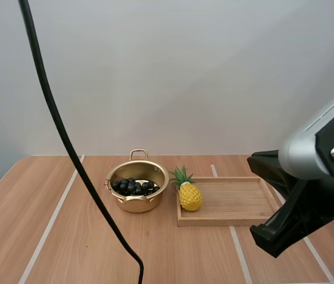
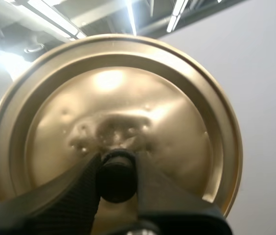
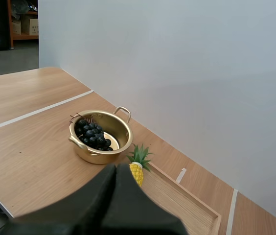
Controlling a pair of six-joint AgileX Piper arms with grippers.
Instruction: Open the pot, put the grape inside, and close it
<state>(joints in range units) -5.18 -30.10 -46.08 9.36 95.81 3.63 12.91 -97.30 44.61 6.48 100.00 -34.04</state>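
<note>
- The left gripper (image 2: 117,169) is clamped on the black knob (image 2: 117,182) of the golden lid (image 2: 128,93), one finger on each side of it. The lid is held up off the table, its dented top face turned toward the wrist.
- The right gripper (image 3: 115,172) hangs above the near edge of the table (image 1: 37,225) with nothing in it. Its two fingers lie pressed together as one dark wedge that points toward the pineapple and the pot.
- In the high view the right arm (image 1: 318,154) looms over the right end of the wooden tray (image 1: 238,204).
- The tray lies flat on the table, to the right of the pot.
- A small yellow pineapple (image 1: 190,196) with a green crown lies on its side at the tray's left end, the end nearest the pot. I cannot tell whether it sits fully inside the rim.
- The golden pot (image 1: 137,202) sits uncovered on the table, just beside the pineapple and apart from it.
- The bunch of dark grapes (image 1: 132,187) lies inside the pot, on its bottom.
</note>
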